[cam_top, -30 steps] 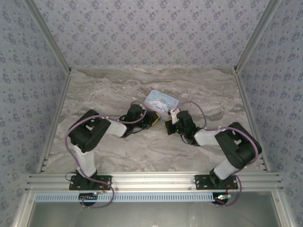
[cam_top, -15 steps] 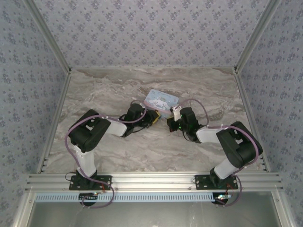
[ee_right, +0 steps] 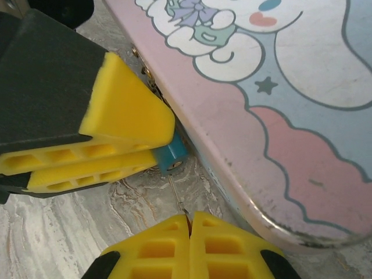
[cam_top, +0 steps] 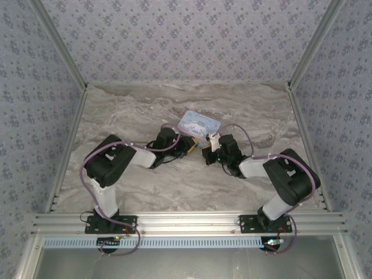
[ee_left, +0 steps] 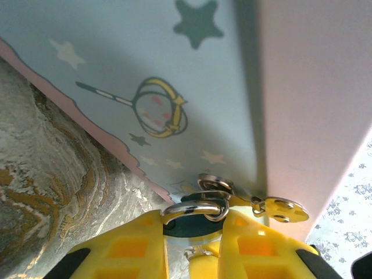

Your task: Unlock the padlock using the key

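Padlock (ee_right: 171,157), a small teal block, sits pinched between the yellow fingers of the left gripper (ee_left: 195,235) against the near side of the cartoon tin (cam_top: 199,124), which lies around the middle of the marble worktop (cam_top: 128,110), well clear of its edges. Its silver shackle (ee_left: 195,207) is threaded through the tin's clasp (ee_left: 215,183), so the lock cannot go far; the grip seems meant to steady it and turn its keyhole face toward the other arm. The right gripper (ee_right: 189,228), fingers pressed together, nips the thin key (ee_right: 176,195) by its end, shaft aimed up at that face. Whether the tip has entered the keyhole cannot be told. Room is tight: the tin's rim is just beside the key and the left fingers crowd the lock, while bare worktop lies open behind the right arm.
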`<state>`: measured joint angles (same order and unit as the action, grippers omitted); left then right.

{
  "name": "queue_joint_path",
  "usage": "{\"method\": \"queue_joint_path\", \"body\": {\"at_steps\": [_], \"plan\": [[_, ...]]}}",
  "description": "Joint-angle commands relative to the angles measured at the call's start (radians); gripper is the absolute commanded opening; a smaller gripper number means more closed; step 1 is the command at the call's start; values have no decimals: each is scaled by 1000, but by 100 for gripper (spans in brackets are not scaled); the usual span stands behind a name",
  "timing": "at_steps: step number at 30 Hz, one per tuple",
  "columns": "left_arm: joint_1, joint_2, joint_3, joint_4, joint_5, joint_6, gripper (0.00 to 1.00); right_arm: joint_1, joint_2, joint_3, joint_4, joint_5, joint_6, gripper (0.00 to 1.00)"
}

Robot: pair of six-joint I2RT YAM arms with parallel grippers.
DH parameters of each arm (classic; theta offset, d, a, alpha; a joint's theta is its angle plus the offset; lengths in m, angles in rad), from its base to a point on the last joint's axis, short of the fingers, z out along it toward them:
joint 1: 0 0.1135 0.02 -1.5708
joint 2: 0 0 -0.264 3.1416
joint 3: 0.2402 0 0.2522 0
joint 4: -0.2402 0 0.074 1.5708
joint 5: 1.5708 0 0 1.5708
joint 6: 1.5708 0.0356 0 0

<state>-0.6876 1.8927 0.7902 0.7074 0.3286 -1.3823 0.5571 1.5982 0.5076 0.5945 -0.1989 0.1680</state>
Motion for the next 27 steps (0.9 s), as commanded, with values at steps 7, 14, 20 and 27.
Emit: {"method": "queue_joint_path", "body": {"at_steps": [7, 14, 20, 27], "plan": [[-8, 1, 22, 28, 26, -10, 21, 1, 22, 25, 24, -2, 15, 2], [-8, 8, 21, 29, 27, -15, 21, -5, 14, 25, 35, -15, 16, 2], [-9, 11, 20, 30, 27, -17, 20, -8, -1, 19, 38, -14, 16, 2], [-8, 12, 20, 23, 29, -14, 20, -15, -14, 19, 38, -14, 16, 2]]}}
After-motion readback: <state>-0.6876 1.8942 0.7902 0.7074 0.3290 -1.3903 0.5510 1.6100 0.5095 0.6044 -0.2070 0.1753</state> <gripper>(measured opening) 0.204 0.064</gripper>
